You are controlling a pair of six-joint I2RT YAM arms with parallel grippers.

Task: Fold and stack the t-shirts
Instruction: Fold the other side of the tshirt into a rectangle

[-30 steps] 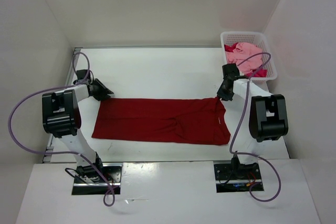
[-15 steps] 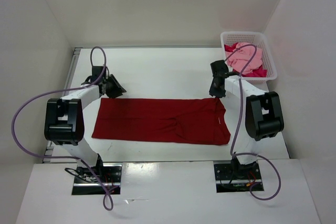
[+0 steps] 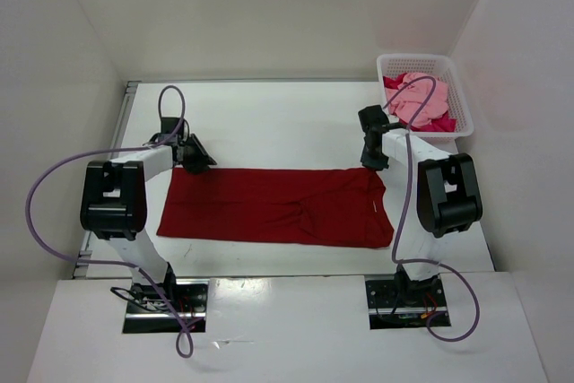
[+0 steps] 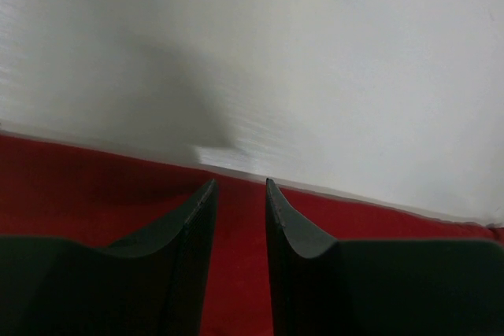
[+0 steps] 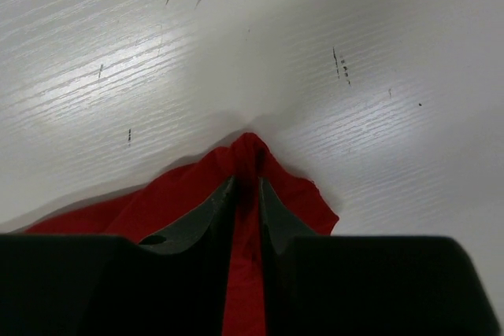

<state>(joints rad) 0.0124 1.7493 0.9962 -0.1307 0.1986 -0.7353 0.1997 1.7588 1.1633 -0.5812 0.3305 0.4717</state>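
1. The dark red t-shirt (image 3: pixel 269 208) lies flat on the table (image 3: pixel 269 118), already a long strip. Its long axis runs 9 to 3 o'clock in the top view, and it sits pretty much centred between the two arms.
2. The left hand (image 3: pixel 192 157) is at the strip's 10 o'clock corner and the right hand (image 3: pixel 375 160) at its 2 o'clock corner. Each arm is right on its own end, so neither one is nearer overall. From both hands the rest of the cloth lies toward 6 o'clock, which makes me guess the next move brings that far edge toward the near one.
3. Right hand: its wrist view shows the fingers closed on a little bunched peak of red cloth, so it's gripping the shirt.
4. Left hand: the fingers stand a narrow gap apart over the shirt's far edge, and the cloth there looks flat. It isn't pinching anything, just sitting over it.
5. The pink t-shirt (image 3: pixel 420 96) and the crimson t-shirt (image 3: pixel 393 84) are piled in the white mesh basket (image 3: pixel 421 58) at the table's 1 o'clock corner, well apart from the strip.
6. Hard to see:
   - The pink shirt covers most of the crimson one.
   - The black fingers hide the actual contact points in the right wrist view.
   - The sleeves and the layers of the fold aren't readable from above.
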